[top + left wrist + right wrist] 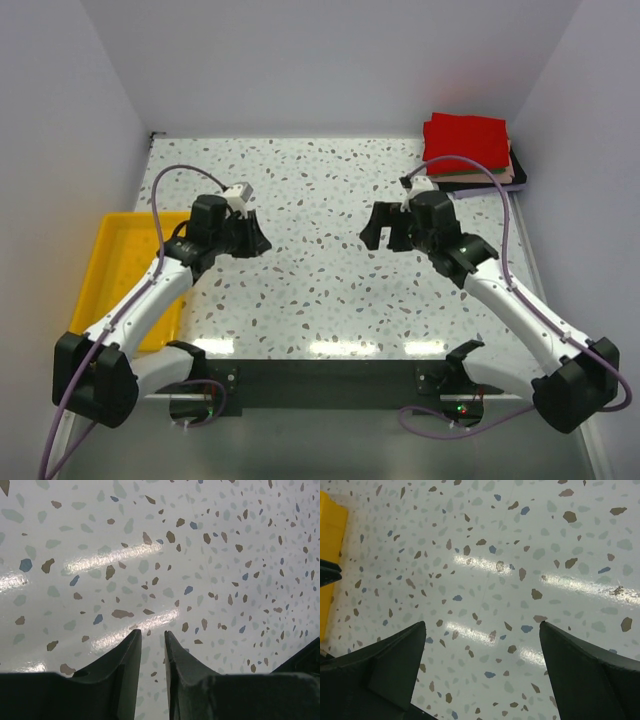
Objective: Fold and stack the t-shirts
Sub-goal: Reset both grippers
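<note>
Notably, left jaws are nearly closed, right jaws wide open; red t-shirt (466,140) tops stack (507,173).

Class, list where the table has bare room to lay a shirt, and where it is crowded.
Free: the middle of the table between the left hand and right hand, and the far strip behind them to the wall. Crowded: the far right corner, filled by the stack, and the left edge, where the tray sits.

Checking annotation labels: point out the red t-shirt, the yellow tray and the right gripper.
red t-shirt (466,141), top external, middle of its folded top face
yellow tray (122,250), top external, bare floor near its far end
right gripper (482,624), right wrist, midway between its open fingertips
</note>
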Robot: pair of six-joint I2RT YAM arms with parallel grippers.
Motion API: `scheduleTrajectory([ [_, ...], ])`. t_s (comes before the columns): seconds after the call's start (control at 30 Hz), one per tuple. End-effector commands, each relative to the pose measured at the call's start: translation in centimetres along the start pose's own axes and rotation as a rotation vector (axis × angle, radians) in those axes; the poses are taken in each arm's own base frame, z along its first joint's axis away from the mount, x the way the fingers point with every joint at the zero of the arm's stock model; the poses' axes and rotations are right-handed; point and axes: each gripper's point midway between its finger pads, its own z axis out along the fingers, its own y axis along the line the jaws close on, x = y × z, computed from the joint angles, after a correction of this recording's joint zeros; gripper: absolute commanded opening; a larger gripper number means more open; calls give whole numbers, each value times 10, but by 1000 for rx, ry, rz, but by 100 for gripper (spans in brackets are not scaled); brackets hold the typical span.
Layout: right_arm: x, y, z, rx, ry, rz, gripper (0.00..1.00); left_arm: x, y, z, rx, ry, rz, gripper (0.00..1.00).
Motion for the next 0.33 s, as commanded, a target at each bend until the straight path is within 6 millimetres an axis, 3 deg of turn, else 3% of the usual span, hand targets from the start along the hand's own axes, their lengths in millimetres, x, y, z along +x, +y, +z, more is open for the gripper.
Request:
scheduleTrajectory([
  [0.0, 4, 6, -6, -31, 26, 15, 99, -15, -3, -4, 21, -79, 14, 30],
  [0.17, 8, 2, -6, -19, 37, -2, 99, -18, -7, -7, 35, -96, 27, 30],
  [0.3, -4, 1, -16, -14, -38, -8, 99, -19, -8, -8, 41, -101, 34, 30],
])
